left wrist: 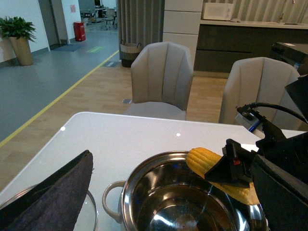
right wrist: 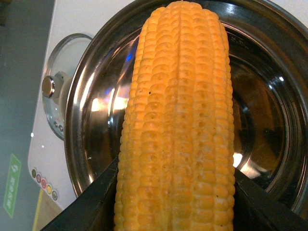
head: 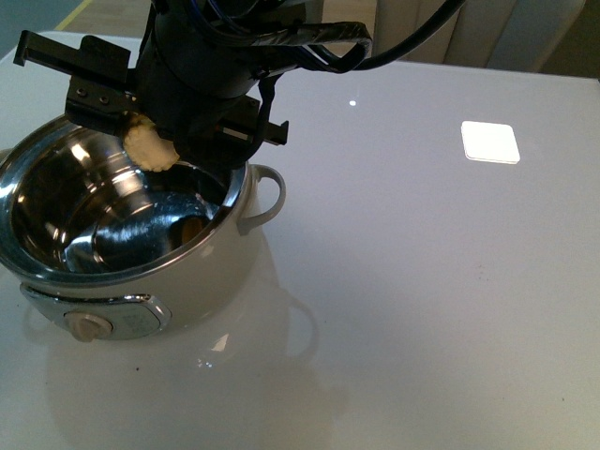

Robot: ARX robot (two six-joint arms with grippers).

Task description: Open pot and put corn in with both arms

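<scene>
I am in the loading step: the cream-white round electric pot (head: 141, 262) stands open at the left edge of the white table (head: 431, 281), its glass lid (right wrist: 60, 103) lying on the table beside it. The black right gripper (head: 141, 117) clamps the yellow kernelled corn cob (right wrist: 178, 125) over the steel bowl. Next I judge: lower, then release. The left gripper is open.
</scene>
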